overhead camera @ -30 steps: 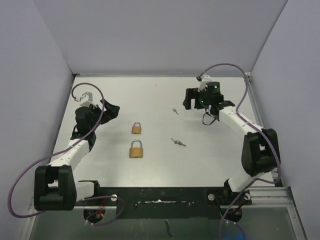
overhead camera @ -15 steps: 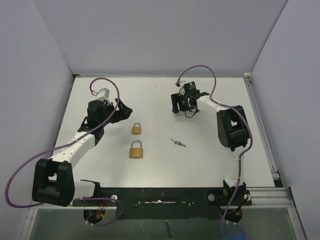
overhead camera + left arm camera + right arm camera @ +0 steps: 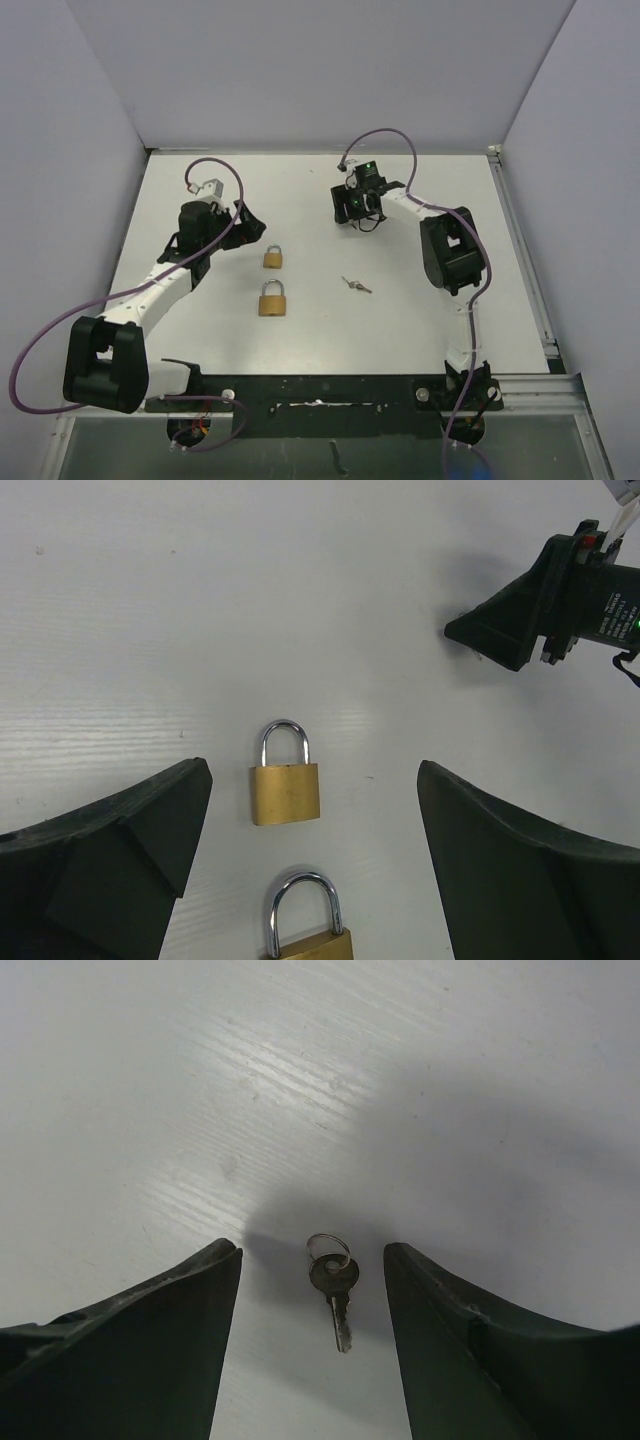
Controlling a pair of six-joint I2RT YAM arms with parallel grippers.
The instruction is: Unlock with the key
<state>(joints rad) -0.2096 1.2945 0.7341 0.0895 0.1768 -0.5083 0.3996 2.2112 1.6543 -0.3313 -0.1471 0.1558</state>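
Two locks: brass, flat on the white table [image 3: 200, 190], shackles seated and pointing away from the arm bases. The far lock [image 3: 272, 257] is the smaller. The near lock [image 3: 272, 299] lies just on the base side of it, apart.
Key [image 3: 335, 1280]: flat on the table, right of the far lock and farther back, between the fingers of the right gripper [image 3: 345, 207] and touching neither.
Second key [image 3: 355, 285]: right of the far lock, slightly toward the bases, well apart.
Right gripper: low over the key, jaws spread to either side, pinching nothing.
Left gripper [image 3: 248, 222]: just left of the far lock and a little beyond it, jaws spread wide, holding nothing. Its wrist view shows that lock between the fingers, clear of both.
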